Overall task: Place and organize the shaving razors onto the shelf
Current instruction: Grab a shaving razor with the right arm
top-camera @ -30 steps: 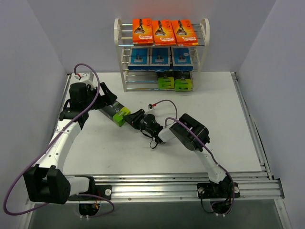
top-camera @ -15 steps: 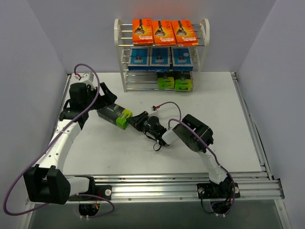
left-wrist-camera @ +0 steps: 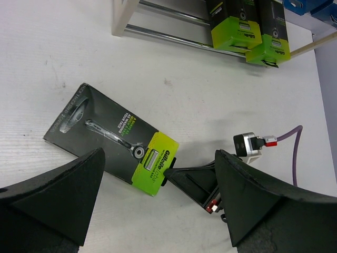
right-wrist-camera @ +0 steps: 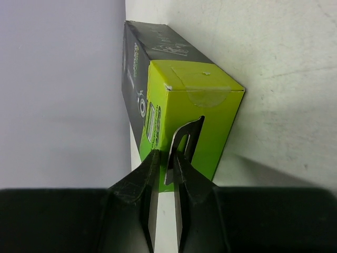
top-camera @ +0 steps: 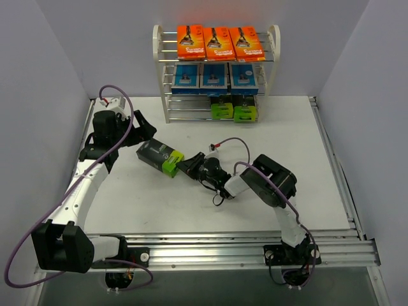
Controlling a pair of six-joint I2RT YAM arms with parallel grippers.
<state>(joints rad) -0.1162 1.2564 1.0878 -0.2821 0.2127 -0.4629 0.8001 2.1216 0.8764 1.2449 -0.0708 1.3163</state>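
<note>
The right arm (top-camera: pixel 274 182) has drawn back from the shelf (top-camera: pixel 157 57) beyond, towing the box (top-camera: pixel 158 156) along the bench (top-camera: pixel 287 127), clear of the spread left jaws; right jaws pinch its thin hang tab (right-wrist-camera: pixel 195 126), a ready handle for lifting.

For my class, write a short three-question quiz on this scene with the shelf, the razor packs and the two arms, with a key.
1. Count: how many razor packs sit on the shelf?
2. Choose: which part of the black-and-green box on the table do the right jaws pinch? A its hang tab; B its black end; C its long side.
3. True or false: the left jaws grip that box.
Key: 1 eight; 2 A; 3 false, they are wide open.
</note>
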